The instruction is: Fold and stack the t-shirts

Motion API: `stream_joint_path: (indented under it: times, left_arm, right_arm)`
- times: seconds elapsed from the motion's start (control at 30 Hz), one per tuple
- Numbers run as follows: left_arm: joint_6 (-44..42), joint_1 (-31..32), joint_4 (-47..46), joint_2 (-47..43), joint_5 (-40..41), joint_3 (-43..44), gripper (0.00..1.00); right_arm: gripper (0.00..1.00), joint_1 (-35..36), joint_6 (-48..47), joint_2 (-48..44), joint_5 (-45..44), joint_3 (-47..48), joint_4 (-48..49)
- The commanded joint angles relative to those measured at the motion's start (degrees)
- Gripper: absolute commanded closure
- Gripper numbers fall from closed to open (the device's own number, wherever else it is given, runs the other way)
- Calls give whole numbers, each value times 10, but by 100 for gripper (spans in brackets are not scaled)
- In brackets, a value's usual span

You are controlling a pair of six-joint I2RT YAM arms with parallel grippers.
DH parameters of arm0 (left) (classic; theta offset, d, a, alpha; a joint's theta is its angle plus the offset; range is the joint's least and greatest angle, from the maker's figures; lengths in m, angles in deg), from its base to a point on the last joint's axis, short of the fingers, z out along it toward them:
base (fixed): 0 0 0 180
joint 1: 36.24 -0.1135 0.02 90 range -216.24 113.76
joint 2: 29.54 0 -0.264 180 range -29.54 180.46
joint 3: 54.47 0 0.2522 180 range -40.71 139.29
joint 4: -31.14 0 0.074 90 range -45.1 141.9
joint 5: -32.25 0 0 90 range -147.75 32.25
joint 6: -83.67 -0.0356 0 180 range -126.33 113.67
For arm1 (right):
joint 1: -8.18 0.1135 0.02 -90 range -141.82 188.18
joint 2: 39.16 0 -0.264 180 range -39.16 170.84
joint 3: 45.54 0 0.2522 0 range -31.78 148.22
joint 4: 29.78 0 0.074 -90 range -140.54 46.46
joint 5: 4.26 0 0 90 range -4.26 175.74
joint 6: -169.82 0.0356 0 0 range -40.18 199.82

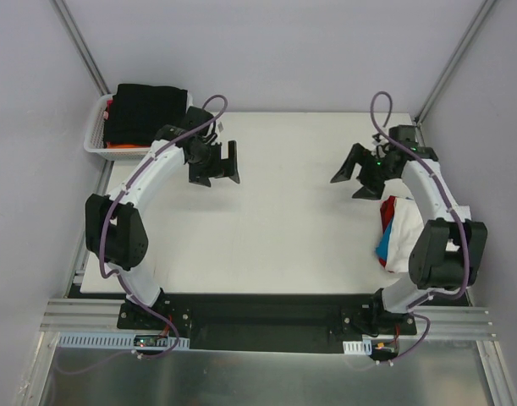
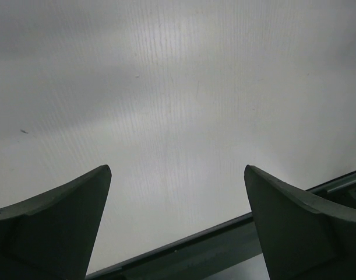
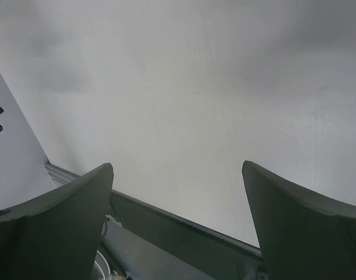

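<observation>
T-shirts lie in the white basket [image 1: 96, 135] at the far left: a black one [image 1: 148, 110] on top, an orange edge [image 1: 121, 145] under it. A stack of folded t-shirts sits at the table's right edge, white [image 1: 404, 237] with red [image 1: 387, 211] and blue [image 1: 382, 245] showing, partly hidden by the right arm. My left gripper [image 1: 220, 166] hangs open over bare table right of the basket, nothing between its fingers [image 2: 67, 216]. My right gripper [image 1: 353, 179] is open and empty too, just left of the stack; its fingers [image 3: 294, 216] frame bare table.
The white table [image 1: 283, 228] ends in a dark front edge [image 2: 183, 254] seen in both wrist views. Grey walls close in at the back and sides. Both arm bases [image 1: 148, 317] stand on the rail at the near edge.
</observation>
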Motion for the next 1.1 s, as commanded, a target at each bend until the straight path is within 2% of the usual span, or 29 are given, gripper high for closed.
stream_joint_path:
  times: [0.0, 0.13, 0.23, 0.33, 0.4, 0.5, 0.67, 0.8, 0.9, 1.07]
  left_arm:
    - [-21, -2, 5, -15, 17, 49, 1]
    - [-32, -9, 9, -17, 21, 64, 1]
    - [-39, -10, 23, -17, 56, 71, 1]
    - [-38, -11, 57, -22, 150, 77, 1]
    - [-40, -12, 61, -49, 244, 61, 1]
    - [-39, -12, 59, -91, 312, 32, 1]
    - [-10, -12, 59, -126, 324, 9, 1]
    - [-21, -12, 64, -137, 316, 24, 1]
    - [-24, -12, 66, -146, 339, 37, 1]
    - [-3, -13, 102, -131, 347, 93, 1]
  right_arm:
    - [4, 90, 43, 36, 46, 29, 59]
    - [4, 166, 56, 89, 47, 80, 39]
    - [4, 229, 47, 132, 31, 139, 6]
    - [4, 282, 47, 180, 16, 187, -23]
    - [4, 317, 52, 209, 8, 203, -42]
    - [4, 352, 51, 232, -48, 222, -62]
    - [4, 390, 26, 246, -136, 255, -100]
    - [4, 441, -75, 299, -288, 349, -228]
    - [4, 462, -94, 304, -367, 364, -250]
    - [4, 470, -89, 269, -399, 355, -240]
